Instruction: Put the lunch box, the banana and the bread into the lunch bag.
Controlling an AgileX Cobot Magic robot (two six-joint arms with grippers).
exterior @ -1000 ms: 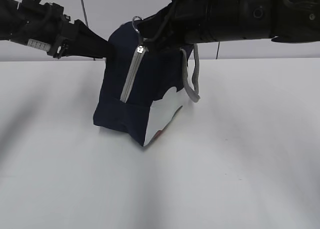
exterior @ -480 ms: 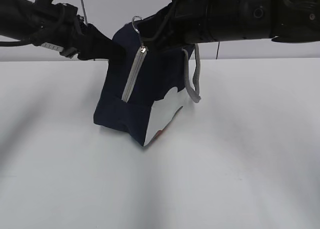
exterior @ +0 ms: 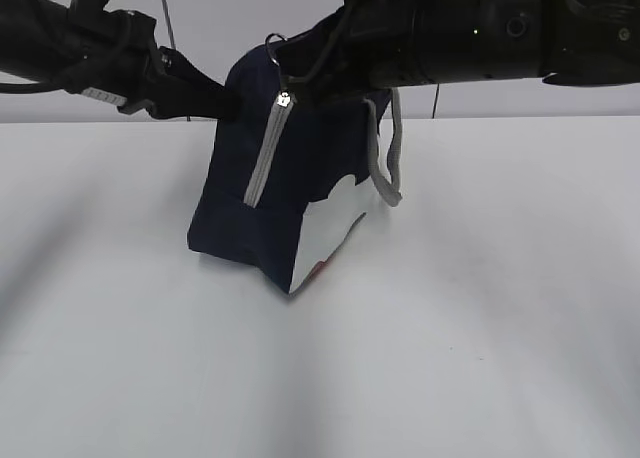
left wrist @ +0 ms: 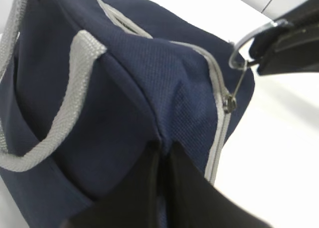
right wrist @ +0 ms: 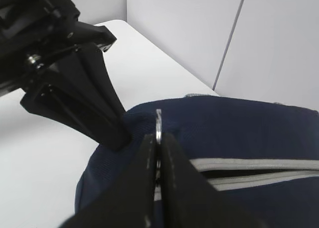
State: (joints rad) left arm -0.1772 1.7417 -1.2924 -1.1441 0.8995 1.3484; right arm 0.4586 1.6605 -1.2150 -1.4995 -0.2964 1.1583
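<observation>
The dark navy lunch bag [exterior: 300,168] stands tilted on the white table [exterior: 450,328], its grey zipper [exterior: 265,153] running down the near face. My left gripper [exterior: 226,100] is shut on a fold of fabric at the bag's upper left corner [left wrist: 160,147]. From the right, my right gripper [exterior: 288,66] is shut on the ring pull [right wrist: 158,122] at the top of the bag; the ring [left wrist: 242,48] also shows in the left wrist view. Along the top the zipper [right wrist: 249,169] gapes slightly. The lunch box, the banana and the bread are out of view.
A grey strap handle [exterior: 386,158] hangs down the bag's right side, and another [left wrist: 65,113] loops over the left face. The white end panel [exterior: 330,228] faces the camera. A wall stands behind the table.
My left gripper has moved right onto the bag's upper corner and shut on its fabric. My right gripper stays shut on the ring pull, and the bag has barely shifted.
</observation>
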